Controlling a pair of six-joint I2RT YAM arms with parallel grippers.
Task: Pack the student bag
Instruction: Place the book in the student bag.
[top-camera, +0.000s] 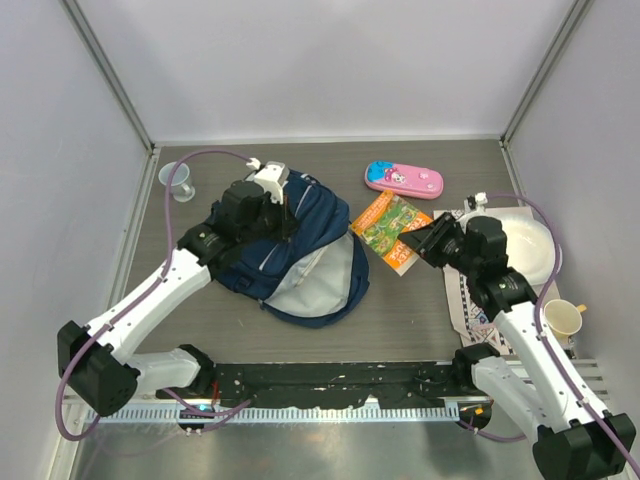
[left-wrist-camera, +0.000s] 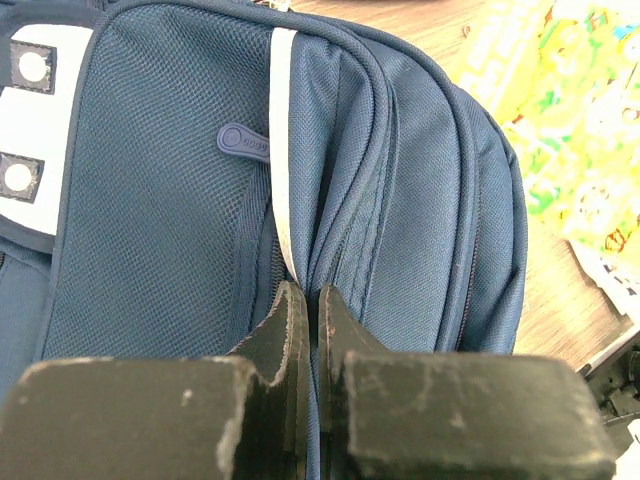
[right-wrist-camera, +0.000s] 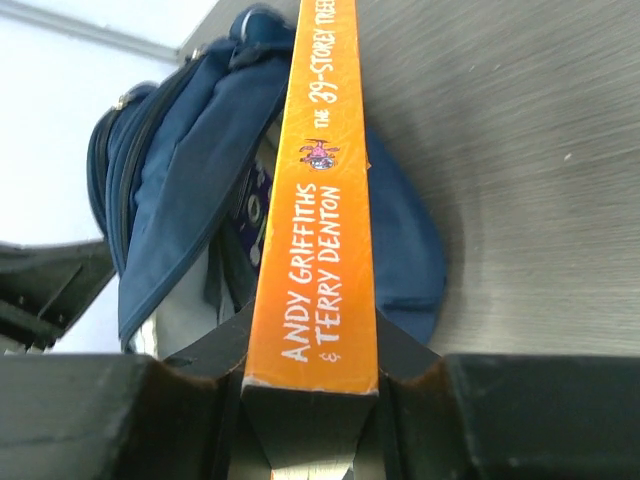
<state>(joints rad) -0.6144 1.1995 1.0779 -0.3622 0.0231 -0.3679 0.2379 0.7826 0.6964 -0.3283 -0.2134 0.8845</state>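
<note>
The student bag (top-camera: 300, 262) lies on the table (top-camera: 420, 320) with its mouth gaping toward the arms' bases, pale lining showing. The left gripper (left-wrist-camera: 307, 298) is pinched tight on a fold of fabric at the bag's far end. Just right of the bag, the right gripper (right-wrist-camera: 310, 385) clamps an orange-spined book (right-wrist-camera: 318, 200) between narrowly parted jaws. A pink pencil case (top-camera: 404, 179) lies beyond the bag, to its right.

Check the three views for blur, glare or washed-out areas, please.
Top external: evenly lit and sharp, soft shadow beside the student bag. Left wrist: bag mesh crisp, but the book at right is washed out. Right wrist: the book's spine lettering reads clearly, the bag behind looks slightly soft, mild sheen on the table.
</note>
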